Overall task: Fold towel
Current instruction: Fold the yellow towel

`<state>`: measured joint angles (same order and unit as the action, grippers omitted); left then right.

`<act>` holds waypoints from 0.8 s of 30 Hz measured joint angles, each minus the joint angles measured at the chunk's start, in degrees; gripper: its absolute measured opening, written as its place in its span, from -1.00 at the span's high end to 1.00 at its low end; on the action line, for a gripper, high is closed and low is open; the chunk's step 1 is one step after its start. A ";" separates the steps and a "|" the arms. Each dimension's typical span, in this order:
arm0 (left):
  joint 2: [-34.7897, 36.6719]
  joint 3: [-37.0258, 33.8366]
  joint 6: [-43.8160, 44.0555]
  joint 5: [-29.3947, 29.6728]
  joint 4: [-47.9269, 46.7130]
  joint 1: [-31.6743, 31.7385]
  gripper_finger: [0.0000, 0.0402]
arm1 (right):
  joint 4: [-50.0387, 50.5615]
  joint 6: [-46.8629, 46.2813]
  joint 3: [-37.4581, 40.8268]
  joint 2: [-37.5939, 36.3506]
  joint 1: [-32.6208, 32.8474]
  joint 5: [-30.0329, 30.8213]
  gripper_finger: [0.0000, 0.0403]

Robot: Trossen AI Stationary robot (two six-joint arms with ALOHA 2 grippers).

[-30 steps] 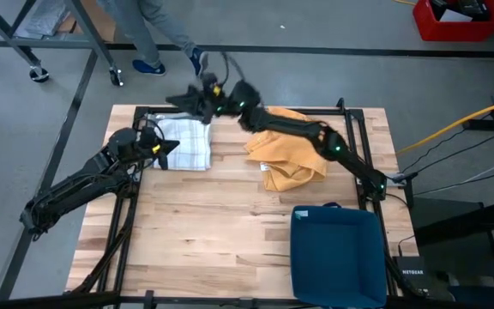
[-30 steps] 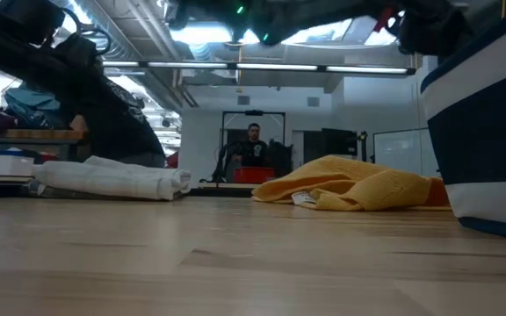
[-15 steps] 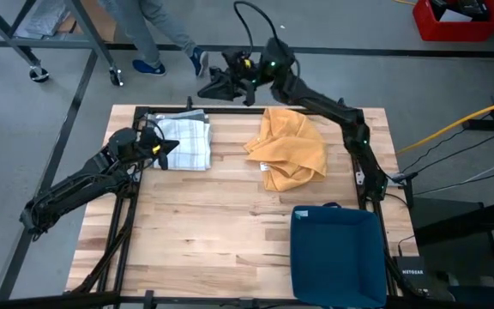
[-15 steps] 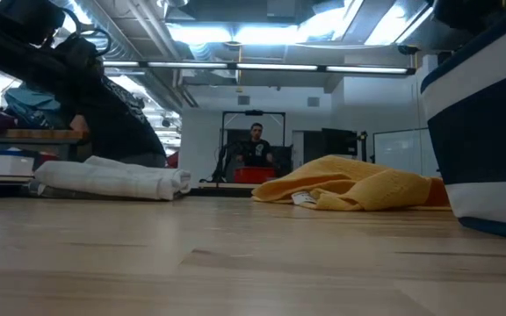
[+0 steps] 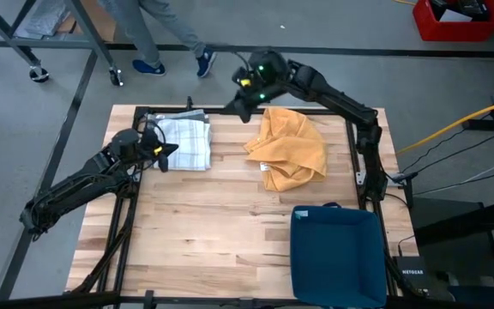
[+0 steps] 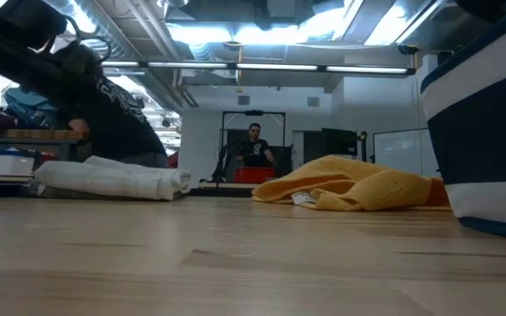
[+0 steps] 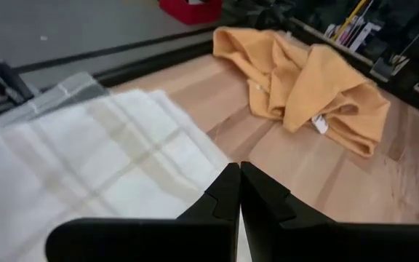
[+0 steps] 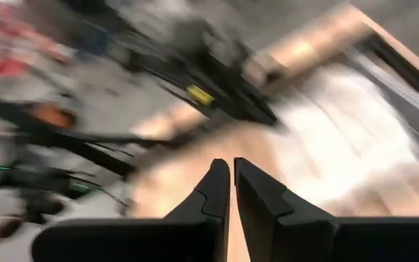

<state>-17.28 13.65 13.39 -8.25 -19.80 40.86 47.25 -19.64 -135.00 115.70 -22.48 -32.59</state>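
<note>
A white plaid towel lies folded flat at the table's far left, also in the low view and the left wrist view. A yellow towel lies crumpled to its right. My left gripper is shut, with its tips well above the white towel's left part. My right gripper hangs above the table's far edge between the two towels. Its fingers are shut on nothing. My left gripper's shut fingertips hover over the white towel's left part, coming in slanting from the table's left. They do not touch the cloth.
A blue bin stands at the near right corner and fills the right of the low view. Bare wood lies between the towels and the near edge. A person's legs show beyond the far edge, and another person stands far back.
My right gripper, already high up beyond the white towel, has come rightward and a little down toward the yellow towel. Both towels lie as before.
</note>
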 joint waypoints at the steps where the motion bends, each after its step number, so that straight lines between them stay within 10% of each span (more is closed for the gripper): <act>1: -0.02 0.00 0.00 0.00 -0.68 0.02 0.98 | 3.92 0.92 0.00 -0.07 0.00 2.58 0.86; 13: -0.20 -0.09 4.54 -0.07 -4.97 0.00 0.98 | 32.02 2.56 6.07 -0.15 6.83 28.97 0.86; 24: -5.58 -0.17 11.47 -9.58 9.66 -2.58 0.98 | 33.75 8.28 18.95 -0.15 11.51 34.90 0.86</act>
<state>-22.85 13.47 24.86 -17.83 -10.14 38.29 81.00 -11.37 -116.05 115.55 -10.97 2.31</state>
